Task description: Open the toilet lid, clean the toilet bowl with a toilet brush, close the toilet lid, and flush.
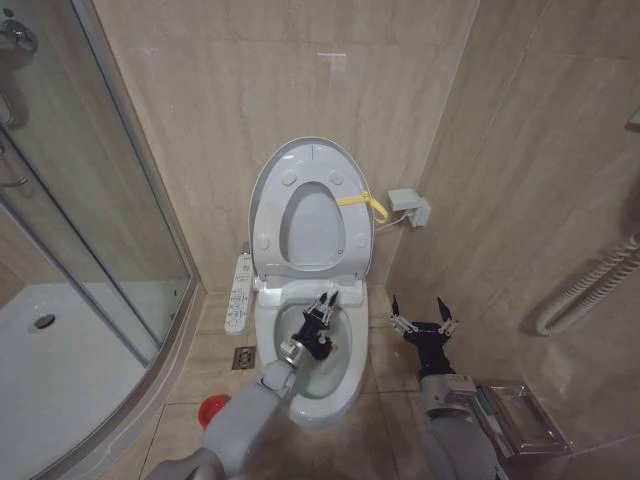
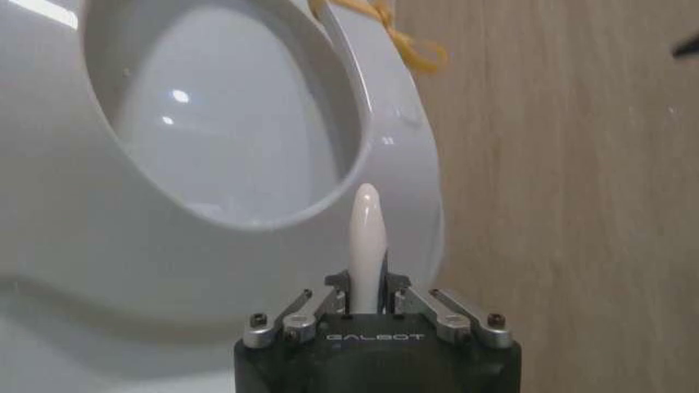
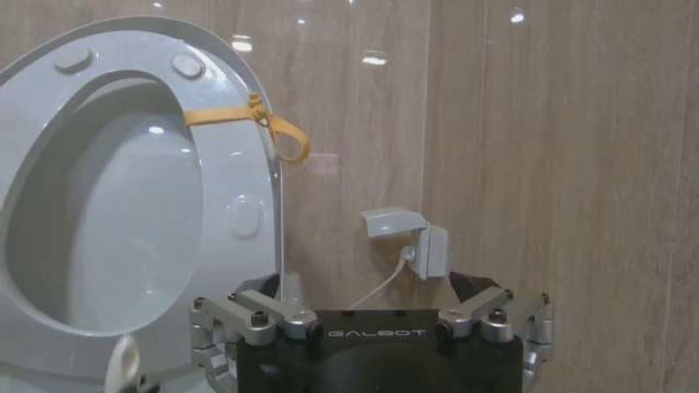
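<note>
The toilet lid [image 1: 312, 230] stands upright against the wall and shows through the raised seat ring [image 1: 268, 215], which has a yellow strap [image 1: 362, 202] around it. Below them lies the open toilet bowl [image 1: 340, 375]. My left gripper [image 1: 326, 300] hovers over the bowl, shut on the toilet brush's thin white handle [image 2: 368, 229], whose rounded end pokes out past the fingers toward the seat ring [image 2: 142, 237]. The dark brush head shows just below the gripper. My right gripper [image 1: 422, 318] hangs open beside the bowl's right side, holding nothing, and faces the lid [image 3: 110, 213].
A red brush holder [image 1: 213, 408] sits on the floor left of the bowl, near a floor drain [image 1: 244, 357]. A long button panel [image 1: 240, 292] flanks the seat. The glass shower enclosure [image 1: 90, 200] is on the left, with a wall box [image 1: 410, 208] and a white hose [image 1: 590, 285] on the right.
</note>
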Tool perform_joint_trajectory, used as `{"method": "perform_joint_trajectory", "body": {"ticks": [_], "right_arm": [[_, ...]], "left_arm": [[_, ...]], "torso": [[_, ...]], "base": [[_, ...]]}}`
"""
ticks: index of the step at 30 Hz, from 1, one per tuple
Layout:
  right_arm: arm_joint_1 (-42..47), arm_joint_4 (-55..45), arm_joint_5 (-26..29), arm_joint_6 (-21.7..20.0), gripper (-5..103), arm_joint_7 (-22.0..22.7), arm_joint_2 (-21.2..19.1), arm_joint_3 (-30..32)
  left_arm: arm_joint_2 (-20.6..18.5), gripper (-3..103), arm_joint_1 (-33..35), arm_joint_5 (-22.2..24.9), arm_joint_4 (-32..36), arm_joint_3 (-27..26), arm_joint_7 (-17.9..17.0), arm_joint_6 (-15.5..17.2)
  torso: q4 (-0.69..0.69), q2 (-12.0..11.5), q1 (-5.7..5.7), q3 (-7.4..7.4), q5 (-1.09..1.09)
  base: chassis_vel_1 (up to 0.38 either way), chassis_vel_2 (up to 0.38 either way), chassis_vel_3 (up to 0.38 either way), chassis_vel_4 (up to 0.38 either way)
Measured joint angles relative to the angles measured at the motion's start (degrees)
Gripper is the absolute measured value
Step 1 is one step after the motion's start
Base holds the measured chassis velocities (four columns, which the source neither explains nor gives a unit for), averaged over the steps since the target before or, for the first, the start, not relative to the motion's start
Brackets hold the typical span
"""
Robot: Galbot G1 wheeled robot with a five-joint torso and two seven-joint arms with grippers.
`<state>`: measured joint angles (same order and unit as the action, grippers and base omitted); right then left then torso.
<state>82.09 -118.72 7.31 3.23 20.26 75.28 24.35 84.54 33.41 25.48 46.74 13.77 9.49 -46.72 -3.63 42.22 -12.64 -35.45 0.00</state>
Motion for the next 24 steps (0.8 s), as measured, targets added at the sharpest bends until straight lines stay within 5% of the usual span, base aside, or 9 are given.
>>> {"method": "perform_joint_trajectory", "body": {"ticks": [10, 16, 24], "right_arm": [[0.00, 0.00, 0.00, 0.00, 100, 0.00, 0.00, 0.00], [0.00, 0.00, 0.00, 0.00, 100, 0.00, 0.00, 0.00], [0.00, 0.00, 0.00, 0.00, 100, 0.00, 0.00, 0.00]], "left_arm": [[3.05, 20, 0.56, 0.36, 0.48, -0.55, -0.32, 0.15], [1.83, 20, 0.33, 0.34, -1.00, -1.56, -0.34, 1.20], [0.50, 20, 2.53, -2.09, 5.74, -3.12, -1.32, 0.62]], "torso": [[-0.05, 0.00, 0.00, 0.00, 0.00], [-0.02, 0.00, 0.00, 0.00, 0.00], [-0.04, 0.00, 0.00, 0.00, 0.00]], "base": [[0.000, 0.000, 0.000, 0.000], [0.000, 0.000, 0.000, 0.000], [0.000, 0.000, 0.000, 0.000]]}}
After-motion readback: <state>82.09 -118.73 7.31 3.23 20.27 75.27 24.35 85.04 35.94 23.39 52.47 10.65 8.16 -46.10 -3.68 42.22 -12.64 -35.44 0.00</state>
